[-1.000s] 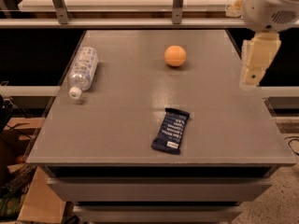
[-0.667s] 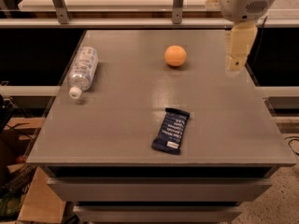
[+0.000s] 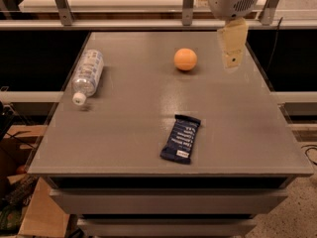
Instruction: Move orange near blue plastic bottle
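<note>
Camera view: pincer, aperture indeterminable, hangs near round orange; a glancing touch could roll it away from the blue plastic bottle.

end effector: above table, right of orange | blue plastic bottle: lying left

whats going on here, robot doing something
A robot arm's gripper hangs over the far right side of the table, just right of the orange and apart from it. The orange sits untouched, well away from the bottle, which lies on its side near the left edge. A snack bar lies toward the front.
</note>
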